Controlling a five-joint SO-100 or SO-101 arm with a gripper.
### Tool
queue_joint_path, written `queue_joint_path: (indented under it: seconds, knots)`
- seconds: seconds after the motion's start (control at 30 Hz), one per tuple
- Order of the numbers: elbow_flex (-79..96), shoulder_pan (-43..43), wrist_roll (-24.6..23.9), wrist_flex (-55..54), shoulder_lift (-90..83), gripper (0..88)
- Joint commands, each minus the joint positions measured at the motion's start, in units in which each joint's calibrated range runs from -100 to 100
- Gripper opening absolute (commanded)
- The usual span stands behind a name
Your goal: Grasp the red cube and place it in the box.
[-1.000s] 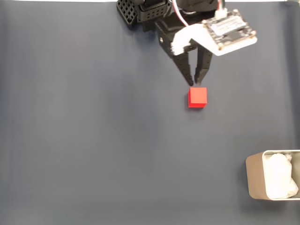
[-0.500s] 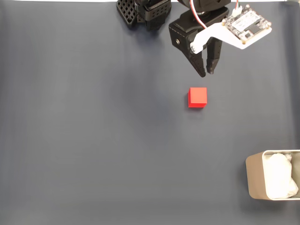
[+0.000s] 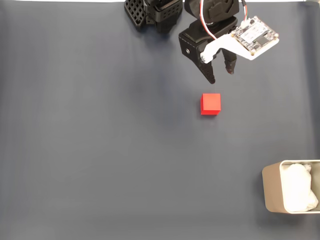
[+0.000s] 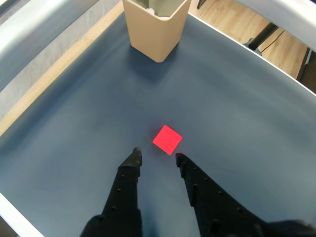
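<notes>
One step underway: approach. Pincer (image 4: 158, 157) parted, empty, red cube (image 4: 167, 139) just ahead of tips; needs lowering astride it.

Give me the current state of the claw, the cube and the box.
claw: open, empty, above the mat short of the cube.
red cube: flat on the mat, ungrasped, outside the box.
box: upright, open top, white lining inside, no cube.

No readable text, labels or numbers anywhere.
</notes>
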Motion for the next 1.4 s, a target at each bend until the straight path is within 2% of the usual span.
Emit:
queue_joint_path:
  seconds: [0.0, 0.4, 0.63, 1.37]
  knots:
    - [1.36, -0.21, 0.59, -2.73, -0.97, 18.0]
    - [6.84, 1.21, 1.07, -6.33, -0.45, 25.0]
    - [11.58, 2.63, 1.47, -13.14, 0.93, 29.8]
    - [19.7, 4.83, 2.25, -27.23, 7.52, 33.3]
